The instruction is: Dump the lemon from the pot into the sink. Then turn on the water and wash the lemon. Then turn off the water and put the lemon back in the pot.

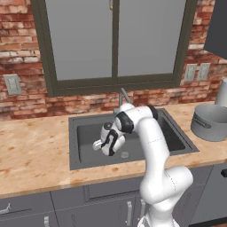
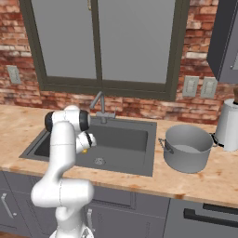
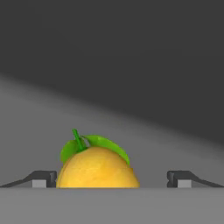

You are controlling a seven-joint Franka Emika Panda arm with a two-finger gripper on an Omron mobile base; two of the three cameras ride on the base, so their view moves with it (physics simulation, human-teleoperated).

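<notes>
Tool [image 3: 111, 178] spread wide down in the dark grey rectangular sink [image 2: 118, 139], small yellow oval lemon [image 3: 97, 168] between the fingertips [image 3: 43, 178], nearer the left one.

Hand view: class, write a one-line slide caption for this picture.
Open gripper straddles the lemon, one fingertip on each side, inside the dark sink.

One lemon [image 3: 97, 168], one pot [image 2: 187, 148], one sink [image 2: 123, 139], one tap [image 2: 99, 105], one pale vessel [image 2: 228, 124], three wall outlets.
</notes>
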